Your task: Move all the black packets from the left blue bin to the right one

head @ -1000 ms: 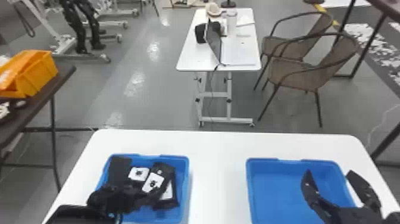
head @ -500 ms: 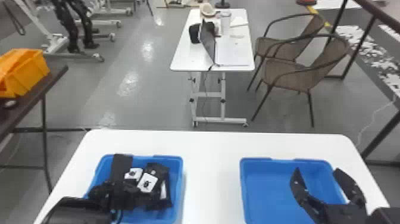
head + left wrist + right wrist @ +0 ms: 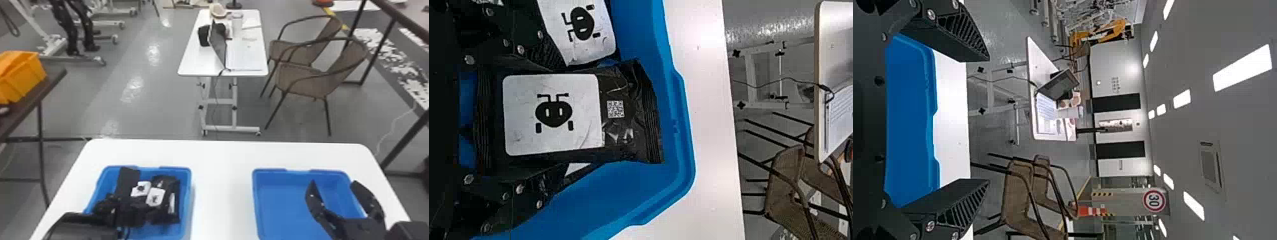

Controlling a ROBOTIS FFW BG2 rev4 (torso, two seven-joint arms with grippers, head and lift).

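My left gripper is low over the left blue bin, among black packets with white labels. One dark finger of this gripper leans toward the bin's far side. In the left wrist view my left gripper stands open, its fingers along both sides of a labelled packet; another packet lies beside it. Above the right blue bin is my right gripper, open with nothing between its fingers; the right wrist view shows this gripper over the bin.
Both bins stand on a white table with bare surface between them. Behind it are a smaller white table with a laptop, and wicker chairs. An orange crate sits on a dark table at far left.
The head view has shifted slightly. My left gripper has moved somewhat forward and to the right, relative to the left bin. My right gripper has kept still over the right bin.
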